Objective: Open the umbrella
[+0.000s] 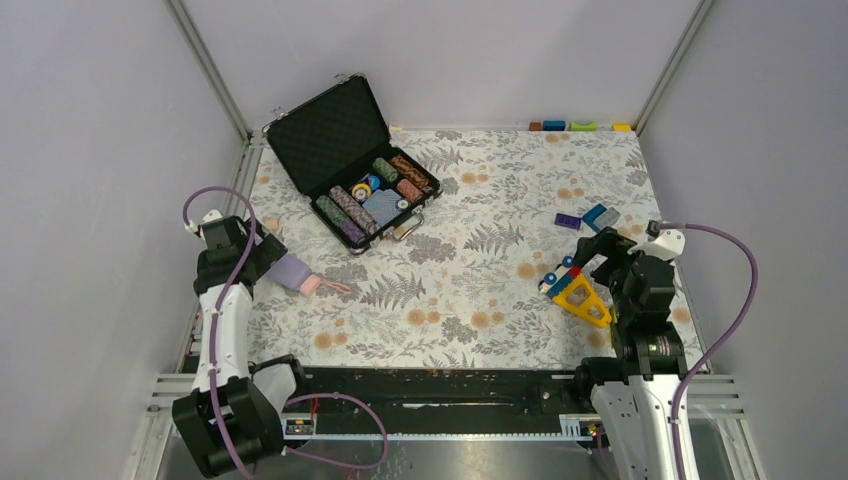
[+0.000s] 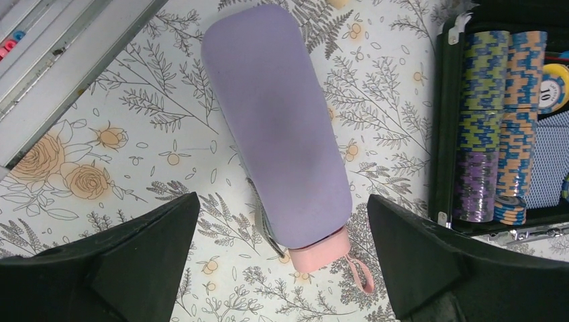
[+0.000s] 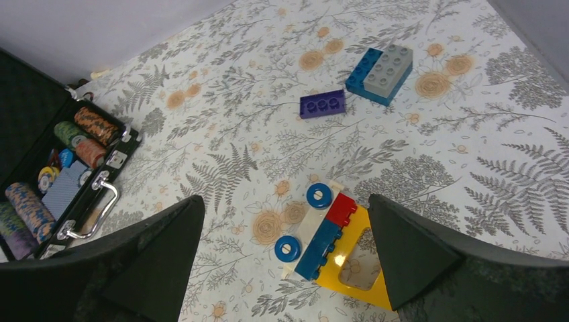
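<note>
the umbrella (image 2: 321,256) lies folded on the left side of the desk (image 1: 470,280), packed inside a lilac sleeve (image 2: 278,127) so that only its pink handle end and a thin pink wrist loop (image 2: 360,274) stick out. in the top view the handle end points towards the middle of the desk, and the far end of the sleeve is hidden under the left arm's wrist.

the left jaws stand wide and hold nothing. in the left wrist view the two black fingers (image 2: 134,261) sit one on each side of the handle end of the sleeve, both clear of it with floral cloth showing in the gaps. the fingertips do not touch the cloth.

the right jaws are wide too and empty, on the right side of the desk well apart from the umbrella. between their fingers (image 3: 416,255) in the right wrist view lies a toy block car (image 3: 329,248) of yellow, blue, red and white bricks with blue wheels. beyond it lie a purple brick (image 3: 322,104) and a blue-and-grey brick (image 3: 380,67), near each other but not touching.

an open black case (image 1: 350,165) with rows of poker chips (image 2: 486,127) sits near the far left corner, its lid tilted back. a few coloured blocks (image 1: 580,126) line the far edge.
</note>
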